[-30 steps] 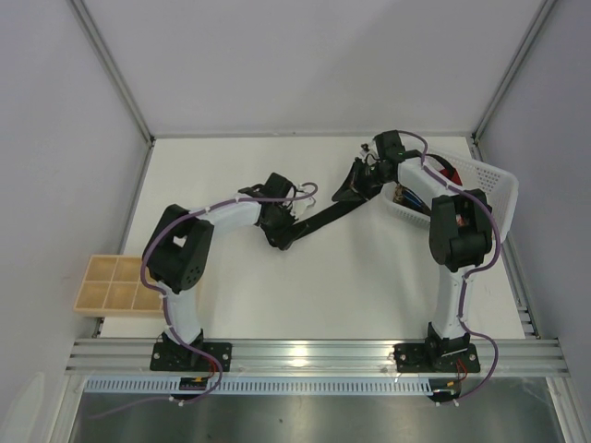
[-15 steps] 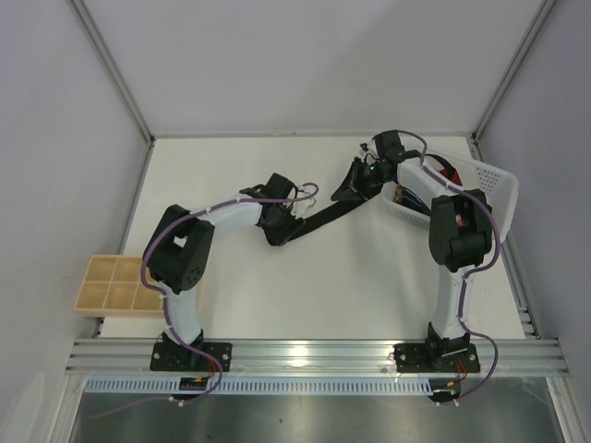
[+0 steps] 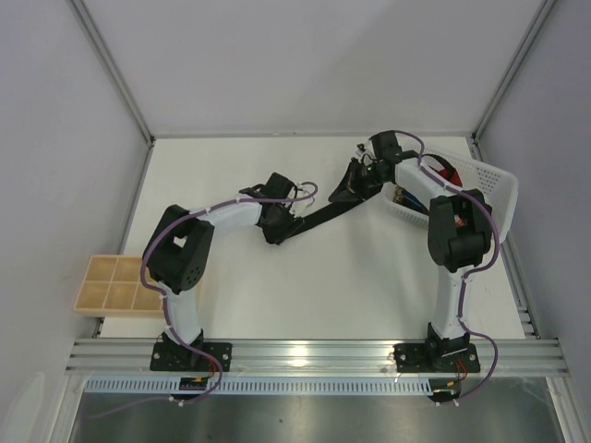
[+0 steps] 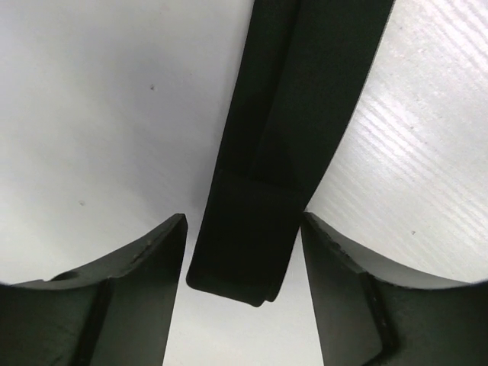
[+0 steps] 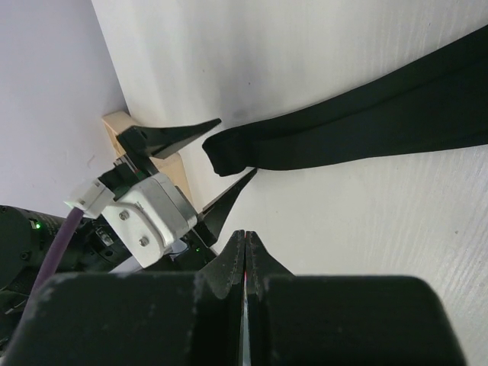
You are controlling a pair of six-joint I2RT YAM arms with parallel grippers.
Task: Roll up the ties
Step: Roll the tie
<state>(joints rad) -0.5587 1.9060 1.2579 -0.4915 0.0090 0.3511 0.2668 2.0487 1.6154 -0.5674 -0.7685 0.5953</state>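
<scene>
Centring the spread-open left gripper (image 4: 242, 223) over the folded end of the black tie (image 4: 305, 91) before pinching, then turning slowly and keeping the fold square, avoiding a skewed, cone-shaped roll. Lying flat and slantwise on the white table (image 4: 91, 114) between the two arms, looking matte and limp, doubled back on itself at the end being straddled, and widening toward the right gripper (image 5: 244, 242). Holding that claw pressed together beside the far stretch of cloth — seemingly pinching nothing, though hard to be telling from this angle.
</scene>
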